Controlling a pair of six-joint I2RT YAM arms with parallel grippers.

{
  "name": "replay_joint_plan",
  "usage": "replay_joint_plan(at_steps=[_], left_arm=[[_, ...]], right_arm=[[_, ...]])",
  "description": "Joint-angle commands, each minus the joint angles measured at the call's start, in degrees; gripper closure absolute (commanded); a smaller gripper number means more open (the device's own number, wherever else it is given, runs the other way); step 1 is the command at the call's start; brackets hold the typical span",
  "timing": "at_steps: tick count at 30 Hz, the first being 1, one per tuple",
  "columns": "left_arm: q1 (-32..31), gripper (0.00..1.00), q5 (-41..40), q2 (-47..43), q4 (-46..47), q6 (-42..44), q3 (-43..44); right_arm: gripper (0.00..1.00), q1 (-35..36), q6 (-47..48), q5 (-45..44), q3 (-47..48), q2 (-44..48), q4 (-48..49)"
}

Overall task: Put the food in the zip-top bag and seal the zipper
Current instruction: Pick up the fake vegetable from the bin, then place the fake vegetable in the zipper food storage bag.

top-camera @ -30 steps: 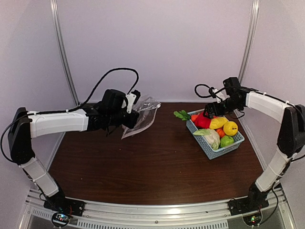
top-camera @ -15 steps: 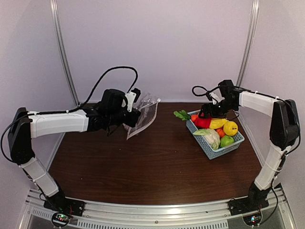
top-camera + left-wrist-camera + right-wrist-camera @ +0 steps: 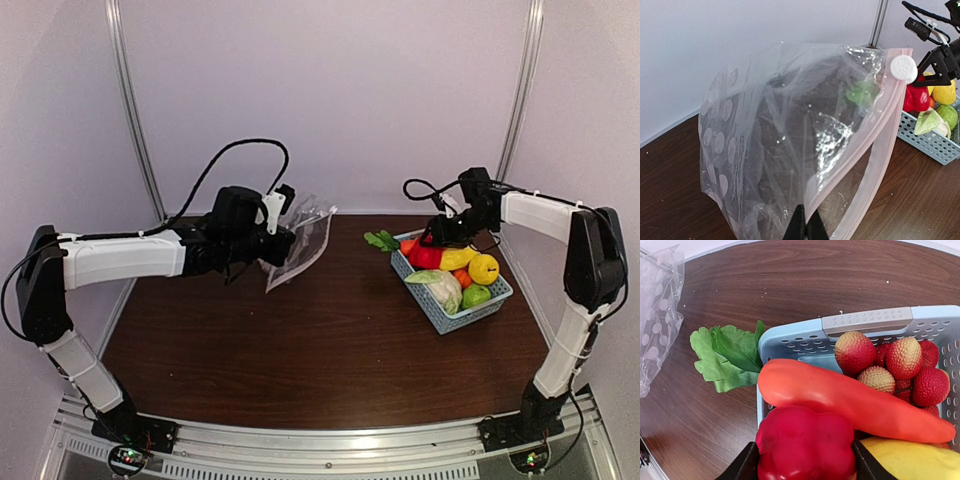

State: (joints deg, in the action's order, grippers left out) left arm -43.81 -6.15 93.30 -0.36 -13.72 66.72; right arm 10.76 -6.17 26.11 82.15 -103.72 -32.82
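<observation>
Top external view: over the table (image 3: 330,340), the largest change from a second ago is in the bag (image 3: 300,245). It hung slack and low then. Now it sits higher and more upright off the left gripper (image 3: 280,243), clear of the wood. In the last half second it has hardly shifted. The left wrist view shows that gripper (image 3: 805,231) pinched fully closed on the bag's (image 3: 790,140) mouth edge. I judge the bag is now set up to receive food.

The basket (image 3: 445,320) stands well apart, at the right rear, with everything inside it and the greens (image 3: 381,240) just beside it. The right gripper (image 3: 435,238) has dropped from above the basket rim (image 3: 867,320) onto the pepper (image 3: 805,440). The gripper (image 3: 805,462) is about half open and closing, with one finger against each flank of the pepper. It looks like a grip, but the pepper has not been lifted. So the first pick seems under way and nothing is bagged.

The bag's mouth gapes rightward, toward the basket. The bag's long axis, like the zipper (image 3: 885,145), runs steeply from the pinch up to the white slider (image 3: 903,67) at the top corner. The two strips bow apart between those ends.
</observation>
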Motion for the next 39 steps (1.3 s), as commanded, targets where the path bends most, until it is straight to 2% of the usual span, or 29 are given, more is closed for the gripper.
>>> replay_joint_plan(at_steps=[1,6,11,17,25,32,39], left_arm=[[0.0,1.00,1.7,-1.4,2.5,-1.4,-0.3],[0.0,1.00,4.8,-0.9,0.7,-4.5,2.8],[0.0,1.00,8.8,-0.1,0.7,-11.0,5.0],[0.0,1.00,12.0,1.4,-4.3,-19.2,11.4],[-0.3,1.00,18.3,2.1,-8.0,-28.8,16.9],[-0.6,1.00,19.2,-0.3,-10.2,-31.4,16.6],[-0.7,1.00,22.9,-3.6,-7.3,-35.4,13.6]], right_arm=[[0.50,-0.1,0.8,0.0,0.4,4.5,-0.5],[0.58,0.0,3.5,4.4,-0.2,10.4,-0.3],[0.59,1.8,5.3,10.5,0.5,16.2,1.3],[0.58,10.6,7.1,16.1,4.9,19.2,3.9],[0.58,21.6,-1.2,20.6,13.1,14.5,11.9],[0.58,26.0,-3.1,22.4,16.1,11.5,15.1],[0.58,27.0,-2.0,18.4,15.3,8.8,15.6]])
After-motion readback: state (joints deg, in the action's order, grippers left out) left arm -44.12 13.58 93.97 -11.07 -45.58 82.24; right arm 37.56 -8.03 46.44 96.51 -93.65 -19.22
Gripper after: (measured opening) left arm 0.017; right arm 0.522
